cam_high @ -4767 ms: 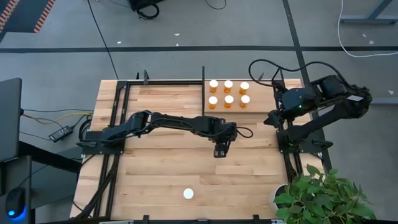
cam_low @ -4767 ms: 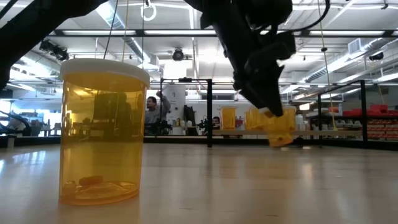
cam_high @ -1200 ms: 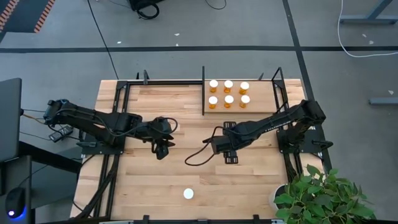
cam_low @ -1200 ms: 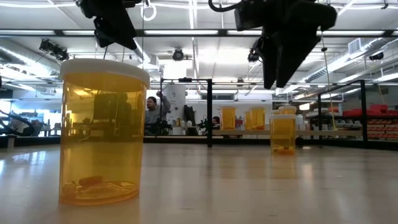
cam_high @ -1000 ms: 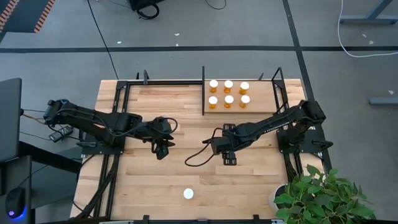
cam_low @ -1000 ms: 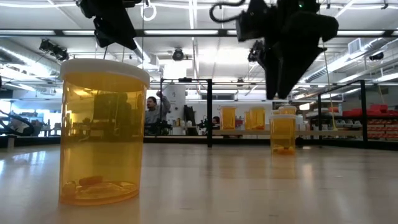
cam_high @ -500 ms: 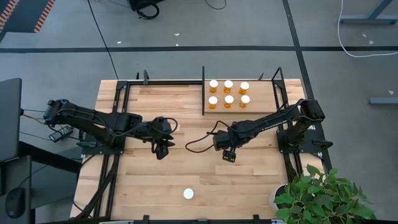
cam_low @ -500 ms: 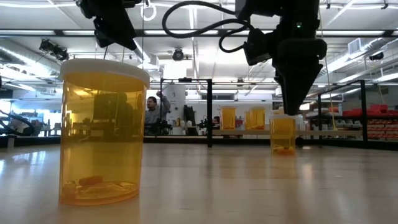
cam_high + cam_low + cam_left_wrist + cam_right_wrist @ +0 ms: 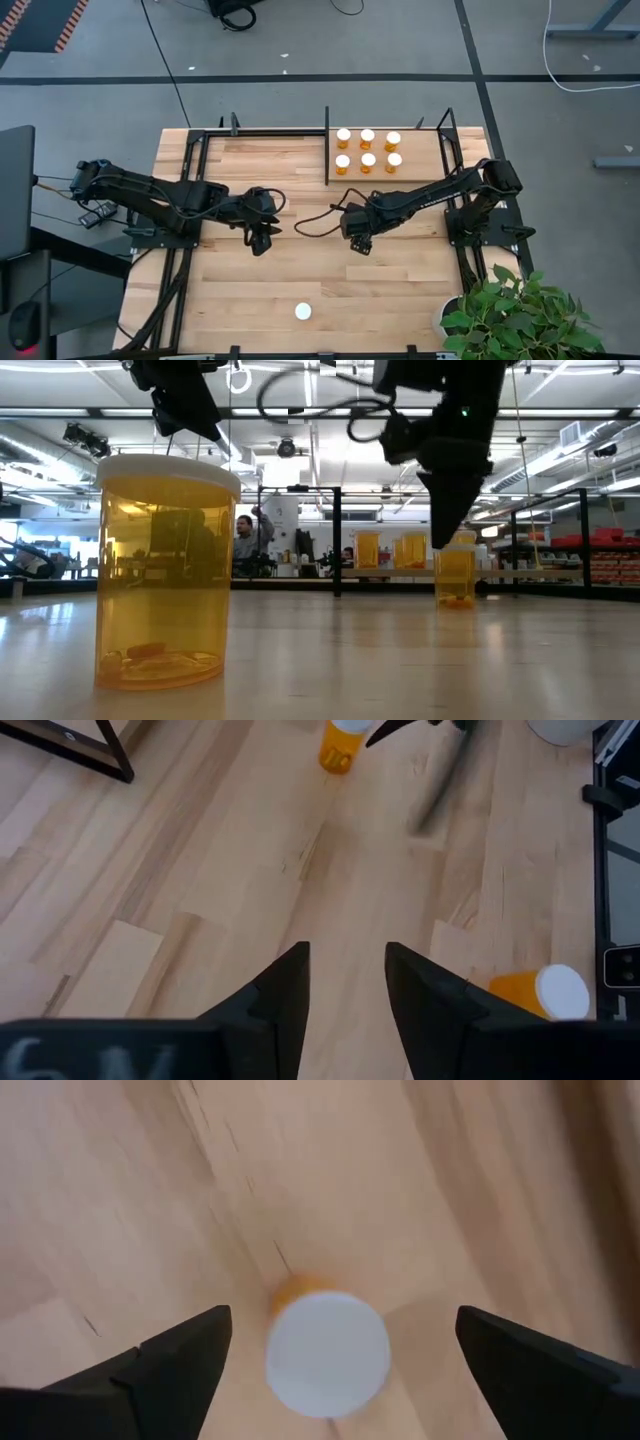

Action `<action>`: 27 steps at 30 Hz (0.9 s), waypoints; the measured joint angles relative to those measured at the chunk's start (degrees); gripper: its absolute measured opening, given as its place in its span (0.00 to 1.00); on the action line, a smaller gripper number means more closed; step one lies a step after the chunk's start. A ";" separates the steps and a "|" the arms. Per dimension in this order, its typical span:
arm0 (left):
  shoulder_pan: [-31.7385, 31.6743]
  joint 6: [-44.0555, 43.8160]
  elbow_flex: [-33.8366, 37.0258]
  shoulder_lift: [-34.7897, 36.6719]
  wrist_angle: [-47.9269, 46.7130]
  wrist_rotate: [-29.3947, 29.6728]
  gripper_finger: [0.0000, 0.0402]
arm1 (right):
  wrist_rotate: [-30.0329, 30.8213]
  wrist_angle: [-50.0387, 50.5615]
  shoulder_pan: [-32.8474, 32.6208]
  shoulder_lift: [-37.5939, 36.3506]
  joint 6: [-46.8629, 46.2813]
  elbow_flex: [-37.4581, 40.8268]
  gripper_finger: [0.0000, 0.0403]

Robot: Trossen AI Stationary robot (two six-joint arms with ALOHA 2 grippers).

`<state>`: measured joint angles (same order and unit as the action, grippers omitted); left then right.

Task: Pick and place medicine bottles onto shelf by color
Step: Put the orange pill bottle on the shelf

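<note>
Six medicine bottles [image 9: 367, 150] on shelf [image 9: 410, 160], far-right corner of surface [image 9: 240, 290]. Right hand [image 9: 362, 243] wide open, empty, now shifted left above lone bottle [image 9: 327, 1348]. Left hand [image 9: 259, 240] part-open, empty, now higher and further left. Another bottle [image 9: 303, 311] near front edge.

Grey concrete floor [image 9: 320, 95] surrounds the planked table [image 9: 260, 290], crossed by a dark seam at 12 o'clock. A potted plant [image 9: 515, 320] stands at 4 o'clock. At table height: strip lights [image 9: 300, 412] overhead, red racks [image 9: 610, 555] at 3 o'clock, a seated person [image 9: 243, 538] behind.
</note>
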<state>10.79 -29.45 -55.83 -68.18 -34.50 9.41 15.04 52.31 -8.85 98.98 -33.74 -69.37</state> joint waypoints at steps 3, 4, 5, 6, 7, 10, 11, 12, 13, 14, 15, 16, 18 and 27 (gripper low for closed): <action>0.00 -0.01 0.00 0.00 0.00 0.00 0.34 | -3.75 0.29 1.43 0.00 -2.19 2.08 0.98; 0.00 -0.02 0.00 0.00 0.00 0.00 0.35 | -5.01 0.16 1.88 0.00 -2.68 2.64 0.98; 0.00 -0.02 0.00 0.00 0.00 0.00 0.35 | -5.92 0.22 2.23 0.00 -3.04 3.10 0.98; 0.00 -0.02 0.00 0.00 0.00 0.00 0.35 | -6.55 0.30 2.50 0.00 -3.32 3.42 0.98; 0.00 -0.02 0.00 0.00 0.00 0.00 0.36 | -6.93 0.27 2.65 0.02 -3.37 3.54 0.98; 0.00 -0.02 0.00 0.00 0.00 0.00 0.36 | -7.18 -0.45 2.73 0.02 -3.22 3.54 0.98; 0.00 -0.02 0.00 0.00 0.00 0.00 0.36 | -7.60 -1.15 2.74 0.00 -3.23 3.54 0.98; 0.00 -0.02 0.00 -0.01 -0.02 0.00 0.35 | -8.11 -2.14 2.74 0.00 -3.23 3.54 0.98; 0.00 -0.02 0.00 -0.02 0.00 0.00 0.35 | -8.73 -3.06 2.74 0.01 -3.26 3.54 0.98; 0.00 -0.02 0.00 0.00 -0.01 0.00 0.35 | -8.98 -3.75 2.73 0.00 -3.40 3.54 0.98; 0.00 -0.02 0.00 0.00 0.00 0.00 0.34 | -9.13 -4.25 2.72 0.00 -3.75 3.54 0.98; 0.00 -0.02 0.00 -0.02 -0.02 0.00 0.34 | -9.15 -4.47 2.72 0.02 -4.09 3.54 0.97; 0.00 -0.02 0.00 0.00 0.00 0.00 0.34 | -9.15 -4.40 2.74 0.02 -4.62 3.54 0.96; 0.00 0.00 0.00 0.00 0.00 0.00 0.35 | -9.38 -4.39 2.74 0.01 -6.18 3.54 0.86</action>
<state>10.79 -29.45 -55.83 -68.18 -34.50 9.41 5.66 47.92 -6.11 98.98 -39.92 -65.82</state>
